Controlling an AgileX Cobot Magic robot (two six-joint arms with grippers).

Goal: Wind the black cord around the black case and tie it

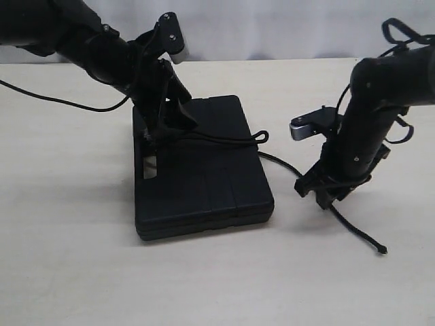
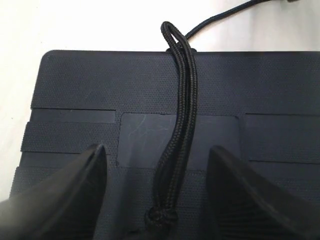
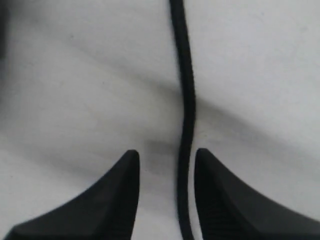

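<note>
Left wrist view shows my left claw point(image 2: 157, 150) released. Its fingers point(image 2: 75, 190) stand wide apart on either side of the black cord point(image 2: 182, 100), which lies doubled along the ribbed lid of the black case point(image 2: 80, 75). A small knot point(image 2: 161, 216) sits between the fingers, and a loop point(image 2: 170, 30) pokes over the case's right edge.

In the exterior view the case lies flat on the counter point(image 1: 81, 272), left of centre. The cord's free tail leaves its right edge and runs rightward and nearer to my right claw point(image 1: 325, 198). It ends in a knotted tip point(image 1: 384, 250) on the near right.

The right wrist view shows that claw also unclenched, the cord passing between its fingers point(image 3: 220, 200) close to one of them and not yet pinched.

I judge the step in hand to be taking up the tail to cinch the wrap. To do it well I should centre the cord before clenching the right claw, so it does not slip out sideways. I should press or pinch the knot end with the left claw first, then draw the tail out low and steadily. Otherwise the case may slide or the loop may drop off the edge.
</note>
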